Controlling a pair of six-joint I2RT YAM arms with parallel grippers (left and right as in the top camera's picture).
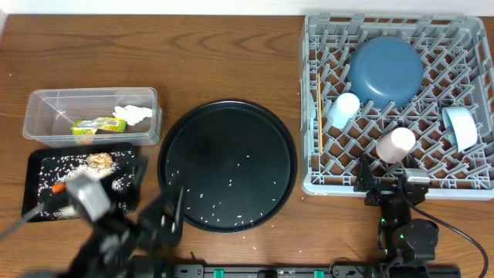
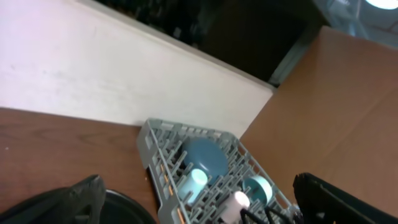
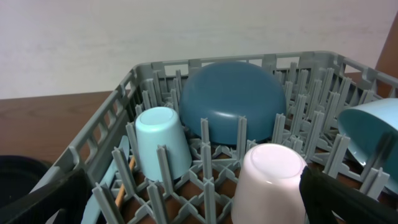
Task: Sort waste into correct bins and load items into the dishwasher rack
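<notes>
Round black tray [image 1: 228,166] with rice grains [image 1: 231,183], between tub [image 1: 93,116] and rack [image 1: 397,100].
Left gripper [image 2: 198,186] spread wide, empty; right gripper [image 3: 193,183] wide too, empty, near pink cup [image 3: 270,180].

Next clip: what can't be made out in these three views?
Black tray: overhead, its near edge is hidden by the motion-blurred left arm.
Pale-blue bowl: right wrist view, cut off by the right edge.
Rice grains on the round tray: overhead, too small to count.
Clear tub: out of frame in both wrist views.
</notes>
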